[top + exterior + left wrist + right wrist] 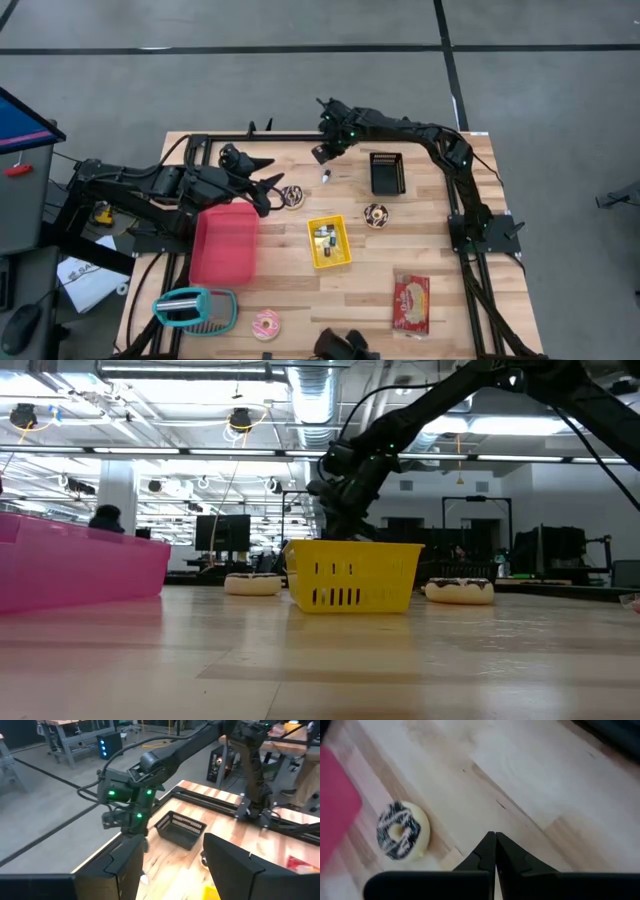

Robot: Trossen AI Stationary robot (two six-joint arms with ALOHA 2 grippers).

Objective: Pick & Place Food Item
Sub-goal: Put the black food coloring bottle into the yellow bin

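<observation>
A chocolate-iced doughnut with white stripes (pixel 292 196) (pixel 400 832) lies flat on the wooden table. My left gripper (pixel 270 172) (pixel 172 865) hovers just left of it, raised and open, with nothing between its fingers. My right gripper (pixel 322 152) (pixel 495 845) hangs over the far middle of the table, slanting down, shut and empty. A small white item (pixel 326 177) lies on the table just below it. A yellow basket (pixel 329 242) (pixel 352 575) holding a few small things stands in the table's middle.
A black basket (pixel 386 172) (pixel 180 827) stands at the far right. A second doughnut (pixel 376 215) lies beside it. A pink bin (pixel 223 243) sits at the left, with a teal object (pixel 195 308) and a pink doughnut (pixel 266 325) near the front, and a red packet (pixel 411 302) at the front right.
</observation>
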